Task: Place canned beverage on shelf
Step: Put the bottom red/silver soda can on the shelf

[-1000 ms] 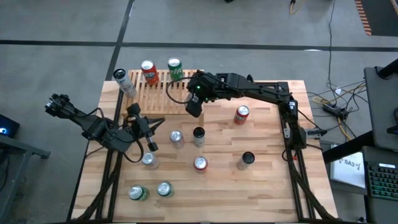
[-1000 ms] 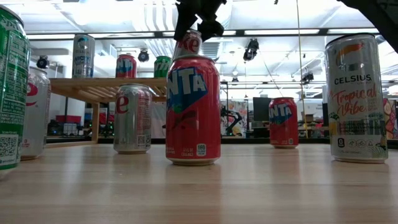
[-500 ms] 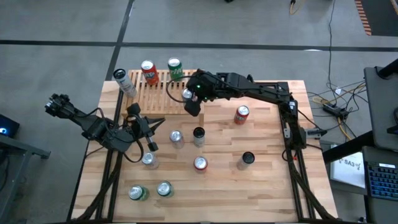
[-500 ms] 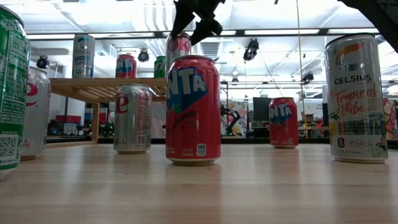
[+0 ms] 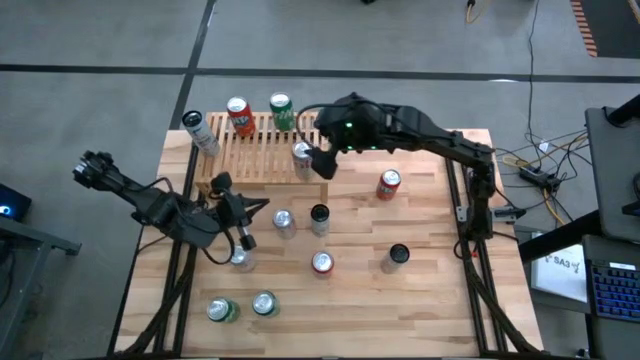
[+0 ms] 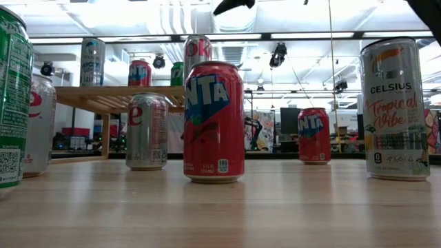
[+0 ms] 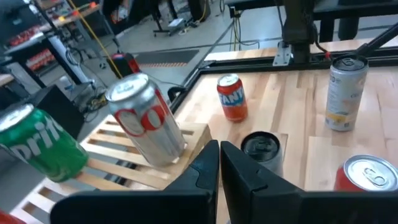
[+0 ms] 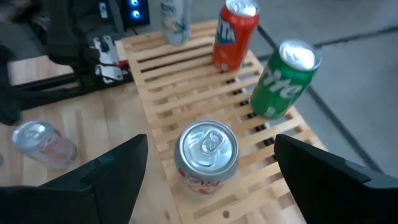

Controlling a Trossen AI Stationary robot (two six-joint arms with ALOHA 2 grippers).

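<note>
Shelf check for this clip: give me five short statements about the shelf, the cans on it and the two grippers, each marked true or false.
1. Four cans stand on the shelf. True.
2. The right gripper is shut on the silver Coke can. False: it is open above the can, which stands free on the slats.
3. The green Sprite can lies on its side. False: it stands upright.
4. The left gripper is shut and holds nothing. True.
5. The orange Fanta can on the shelf stands beside the Sprite can. True.
</note>
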